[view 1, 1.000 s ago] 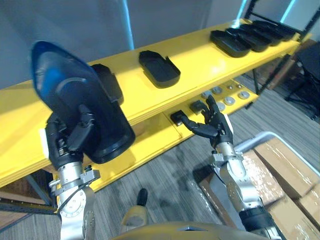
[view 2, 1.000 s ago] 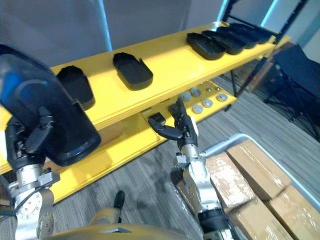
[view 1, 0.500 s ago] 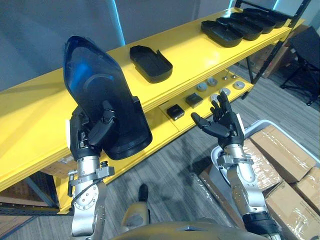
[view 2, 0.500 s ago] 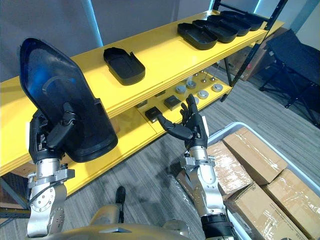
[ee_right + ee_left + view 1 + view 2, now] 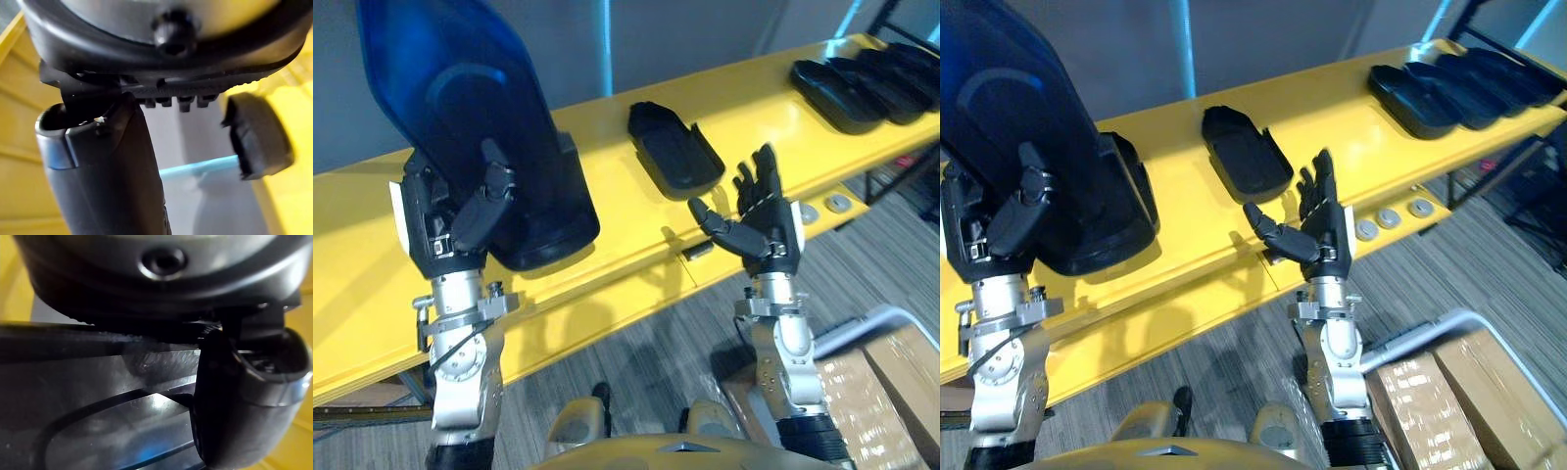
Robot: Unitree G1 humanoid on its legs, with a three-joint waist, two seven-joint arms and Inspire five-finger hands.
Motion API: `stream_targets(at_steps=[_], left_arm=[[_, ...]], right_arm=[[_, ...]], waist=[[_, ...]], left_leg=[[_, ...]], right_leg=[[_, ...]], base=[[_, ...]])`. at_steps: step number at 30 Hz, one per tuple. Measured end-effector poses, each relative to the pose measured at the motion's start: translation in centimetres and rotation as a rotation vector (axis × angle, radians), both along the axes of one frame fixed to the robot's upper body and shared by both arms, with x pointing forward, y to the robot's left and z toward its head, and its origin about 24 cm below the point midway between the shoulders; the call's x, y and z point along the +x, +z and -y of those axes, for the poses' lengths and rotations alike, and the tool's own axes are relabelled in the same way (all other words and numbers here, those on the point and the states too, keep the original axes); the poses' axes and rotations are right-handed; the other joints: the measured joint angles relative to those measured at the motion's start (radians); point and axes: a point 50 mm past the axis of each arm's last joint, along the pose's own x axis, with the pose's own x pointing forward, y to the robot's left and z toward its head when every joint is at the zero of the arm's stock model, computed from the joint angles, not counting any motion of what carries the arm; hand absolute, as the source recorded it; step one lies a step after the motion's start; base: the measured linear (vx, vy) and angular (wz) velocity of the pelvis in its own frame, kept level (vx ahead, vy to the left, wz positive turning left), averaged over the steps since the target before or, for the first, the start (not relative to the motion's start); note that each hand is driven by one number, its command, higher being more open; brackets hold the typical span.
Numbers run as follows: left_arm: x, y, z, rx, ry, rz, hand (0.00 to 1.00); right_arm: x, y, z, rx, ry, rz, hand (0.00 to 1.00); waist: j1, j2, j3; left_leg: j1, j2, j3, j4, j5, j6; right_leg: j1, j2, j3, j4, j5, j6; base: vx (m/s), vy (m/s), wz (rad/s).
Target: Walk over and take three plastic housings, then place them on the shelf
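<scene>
We're facing a long yellow shelf (image 5: 754,108). We've got a big dark housing (image 5: 460,108) held upright in front of it, left robot hand (image 5: 445,220) curled round it. A row of housings (image 5: 862,83) sits far right and a lone housing (image 5: 674,147) mid-shelf. The right robot hand (image 5: 759,220) is spread wide nearby.

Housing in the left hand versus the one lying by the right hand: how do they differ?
The held housing stands upright in the left hand; the shelf housing lies flat, untouched. The held one shows a glossy face, the shelf one its hollow. Both are dark.
</scene>
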Motion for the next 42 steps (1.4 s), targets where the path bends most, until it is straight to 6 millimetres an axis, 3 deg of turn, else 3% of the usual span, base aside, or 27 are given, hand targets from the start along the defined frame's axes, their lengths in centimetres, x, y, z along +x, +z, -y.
stream_targets(at_steps=[2, 3, 5, 7, 10, 12, 15, 17, 18, 20, 22, 25, 26, 27, 28, 29, 30, 31, 32, 33, 34, 35, 36, 37, 38, 40, 42], left_arm=[[0.5, -0.2, 0.2, -0.009, -0.006, -0.008, 0.00], [0.4, -0.5, 0.3, -0.015, -0.004, -0.019, 0.00], [0.2, -1.2, 0.8, -0.032, -0.018, -0.051, 0.00], [-0.2, -1.3, 0.8, -0.027, -0.023, -0.058, 0.00], [-0.6, -1.2, 0.7, -0.046, -0.020, -0.051, 0.00], [-1.2, -1.5, 0.7, -0.088, -0.023, -0.057, 0.00], [-1.6, -2.0, 1.0, -0.110, -0.031, -0.075, 0.00], [-1.5, -2.0, 1.9, -0.113, -0.077, -0.075, 0.00], [-1.4, -2.1, 2.3, -0.115, -0.098, -0.076, 0.00], [-1.4, -2.2, 2.8, -0.112, -0.124, -0.081, 0.00], [-1.7, -2.6, 3.0, -0.108, -0.138, -0.101, 0.00], [-1.9, -3.7, 2.9, -0.108, -0.140, -0.155, 0.00], [-2.2, -4.1, 2.8, -0.107, -0.139, -0.172, 0.00], [-2.4, -4.3, 2.8, -0.108, -0.135, -0.181, 0.00], [-2.9, -4.8, 2.6, -0.112, -0.124, -0.199, 0.00], [-3.0, -5.2, 2.6, -0.105, -0.131, -0.217, 0.00], [-2.9, -5.4, 2.5, -0.100, -0.136, -0.227, 0.00], [-2.7, -5.6, 2.4, -0.071, -0.148, -0.239, 0.00], [-2.6, -6.3, 2.0, -0.053, -0.146, -0.279, 0.00], [-2.6, -6.7, 1.8, -0.047, -0.144, -0.304, 0.00], [-2.6, -7.1, 1.6, -0.027, -0.152, -0.330, 0.00], [-2.5, -7.0, 1.3, -0.007, -0.152, -0.329, 0.00], [-2.4, -6.8, 1.1, 0.006, -0.148, -0.327, 0.00], [-2.1, -6.3, 0.8, 0.036, -0.151, -0.310, 0.00], [-1.5, -5.7, 0.8, 0.053, -0.175, -0.283, 0.00], [0.0, -4.2, 1.5, 0.066, -0.230, -0.211, 0.00], [0.9, -3.5, 2.3, 0.059, -0.269, -0.199, 0.00]], right_arm=[[0.1, 1.5, 0.3, -0.046, -0.022, 0.072, 1.00], [0.3, 3.0, 0.5, -0.078, -0.034, 0.150, 1.00], [0.6, 5.0, 1.0, -0.095, -0.046, 0.248, 1.00], [0.2, 6.5, 1.2, -0.098, -0.045, 0.316, 1.00], [-0.6, 7.9, 1.2, -0.084, 0.002, 0.385, 1.00], [-0.7, 7.9, 1.1, -0.068, 0.037, 0.380, 1.00], [-0.9, 6.2, 1.1, -0.021, 0.045, 0.290, 1.00], [-1.4, 4.6, 1.4, 0.005, 0.013, 0.211, 1.00], [-1.6, 4.2, 1.7, 0.010, -0.002, 0.185, 1.00], [-1.4, 3.5, 1.8, 0.027, -0.016, 0.149, 1.00], [-1.3, 3.4, 1.8, 0.027, -0.003, 0.144, 1.00], [-1.0, 3.3, 1.7, 0.069, 0.024, 0.149, 1.00], [-0.6, 2.9, 1.7, 0.097, 0.034, 0.139, 1.00], [-0.4, 2.7, 1.6, 0.109, 0.040, 0.130, 1.00], [0.0, 2.3, 1.2, 0.134, 0.058, 0.116, 1.00], [0.1, 1.9, 0.9, 0.157, 0.058, 0.100, 1.00], [0.2, 1.5, 0.7, 0.173, 0.055, 0.089, 1.00], [0.4, 0.7, 0.0, 0.218, 0.039, 0.055, 1.00], [0.5, -0.4, -1.0, 0.242, 0.045, -0.003, 1.00], [0.4, -0.9, -1.4, 0.235, 0.045, -0.030, 1.00], [0.1, -1.6, -2.1, 0.238, 0.054, -0.064, 1.00], [0.1, -1.7, -2.7, 0.228, 0.065, -0.068, 1.00], [0.0, -1.7, -2.8, 0.216, 0.065, -0.068, 1.00], [0.0, -1.5, -2.7, 0.211, 0.060, -0.059, 1.00], [-0.1, -1.1, -2.4, 0.211, 0.041, -0.036, 1.00], [-0.4, 0.3, -1.4, 0.174, -0.016, 0.038, 1.00], [-0.6, 0.7, -0.4, 0.124, -0.063, 0.057, 1.00]], waist=[[-0.002, -0.008, -0.005], [-0.010, -0.021, -0.019], [0.013, 0.019, -0.041], [0.032, 0.027, -0.054], [0.040, 0.031, -0.060], [0.039, 0.034, -0.062], [0.037, 0.033, -0.068], [0.023, 0.026, -0.068], [0.019, 0.025, -0.068], [0.019, 0.028, -0.067], [0.015, 0.017, -0.060], [0.006, 0.016, -0.058], [0.010, 0.020, -0.060], [0.012, 0.030, -0.065], [0.014, 0.047, -0.070], [0.010, 0.054, -0.077], [0.003, 0.047, -0.077], [0.001, 0.001, -0.061], [0.026, -0.008, -0.054], [0.033, -0.004, -0.055], [0.045, -0.003, -0.055], [0.047, 0.009, -0.047], [0.039, 0.008, -0.048], [0.032, 0.002, -0.053], [0.029, -0.005, -0.058], [0.011, -0.012, -0.064], [-0.020, 0.013, -0.065]], left_leg=[[0.007, -0.014, -0.014, 0.014, -0.008, -0.012], [0.012, -0.027, -0.028, 0.037, -0.048, -0.045], [0.016, 0.032, -0.026, 0.055, -0.078, -0.073], [0.033, 0.063, -0.025, 0.029, -0.079, -0.077], [0.034, 0.069, -0.023, 0.004, -0.067, -0.086], [0.047, 0.072, -0.020, -0.010, -0.066, -0.085], [0.045, 0.062, -0.001, -0.018, -0.045, -0.081], [0.029, 0.027, 0.094, -0.069, 0.048, -0.067], [0.024, 0.029, 0.148, -0.082, 0.045, -0.040], [0.003, 0.086, 0.237, -0.039, 0.025, -0.036], [-0.033, 0.174, 0.280, 0.060, 0.014, -0.041], [-0.042, 0.252, 0.248, 0.106, 0.024, -0.032], [-0.041, 0.269, 0.203, 0.118, 0.051, -0.031], [-0.039, 0.276, 0.178, 0.120, 0.075, -0.027], [-0.027, 0.266, 0.147, 0.134, 0.052, -0.080], [-0.026, 0.239, 0.154, 0.147, -0.033, -0.139], [-0.033, 0.224, 0.166, 0.153, -0.078, -0.174], [-0.051, 0.186, 0.193, 0.189, -0.123, -0.210], [-0.072, 0.176, 0.214, 0.249, -0.162, -0.193], [-0.076, 0.179, 0.217, 0.270, -0.178, -0.184], [-0.070, 0.188, 0.247, 0.271, -0.189, -0.157], [-0.061, 0.202, 0.273, 0.244, -0.179, -0.133], [-0.055, 0.202, 0.275, 0.222, -0.166, -0.124], [-0.030, 0.189, 0.282, 0.156, -0.130, -0.108], [-0.022, 0.169, 0.279, 0.098, -0.094, -0.097], [-0.024, 0.121, 0.274, 0.017, -0.034, -0.080], [-0.023, 0.093, 0.263, -0.011, -0.011, -0.069]], right_leg=[[0.006, -0.004, 0.011, -0.125, 0.075, 0.009], [0.020, -0.020, 0.004, -0.179, 0.183, 0.054], [0.077, 0.032, -0.034, -0.248, 0.195, 0.038], [0.113, 0.063, -0.052, -0.299, 0.205, 0.022], [0.116, 0.072, -0.060, -0.324, 0.209, 0.016], [0.128, 0.070, -0.060, -0.334, 0.209, 0.016], [0.151, 0.053, -0.092, -0.349, 0.209, 0.017], [0.168, -0.006, -0.171, -0.360, 0.210, 0.019], [0.177, -0.028, -0.206, -0.367, 0.213, 0.022], [0.179, -0.053, -0.248, -0.353, 0.212, 0.022], [0.178, -0.129, -0.277, -0.337, 0.212, 0.033], [0.174, -0.249, -0.267, -0.280, 0.190, 0.091], [0.167, -0.281, -0.244, -0.263, 0.190, 0.129], [0.158, -0.287, -0.230, -0.258, 0.192, 0.151], [0.142, -0.303, -0.189, -0.259, 0.201, 0.190], [0.142, -0.318, -0.151, -0.284, 0.203, 0.193], [0.146, -0.324, -0.120, -0.306, 0.206, 0.189], [0.155, -0.357, -0.064, -0.342, 0.249, 0.160], [0.152, -0.361, -0.053, -0.378, 0.387, 0.160], [0.151, -0.355, -0.060, -0.394, 0.460, 0.169], [0.146, -0.345, -0.094, -0.435, 0.587, 0.140], [0.116, -0.317, -0.132, -0.384, 0.549, 0.116], [0.109, -0.282, -0.130, -0.335, 0.491, 0.125], [0.109, -0.205, -0.133, -0.280, 0.355, 0.143], [0.110, -0.154, -0.135, -0.265, 0.275, 0.144], [0.118, -0.105, -0.148, -0.312, 0.201, 0.095], [0.142, -0.107, -0.130, -0.362, 0.220, 0.099]], base=[[0.19, -0.114, 0.77], [0.20, -0.158, 0.68], [0.23, -0.180, 0.30], [0.16, -0.155, 0.08], [0.09, -0.074, 0.06], [0.04, 0.013, 0.03], [0.00, 0.035, 0.32], [-0.06, 0.053, 1.10], [-0.07, 0.056, 1.17], [-0.10, 0.100, 0.87], [-0.14, 0.261, 0.65], [-0.08, 0.404, 0.38], [-0.08, 0.588, 0.05], [-0.06, 0.575, -0.23], [-0.07, 0.647, -0.20], [-0.07, 0.662, -0.04], [-0.07, 0.632, 0.20], [-0.08, 0.551, -0.08], [-0.09, 0.545, -0.26], [-0.09, 0.535, -0.53], [-0.08, 0.456, -0.49], [-0.06, 0.381, -0.42], [-0.02, 0.250, -0.24], [0.01, 0.194, 0.01], [0.02, 0.178, 0.11], [0.00, 0.135, 0.27], [-0.03, 0.116, 0.31]])
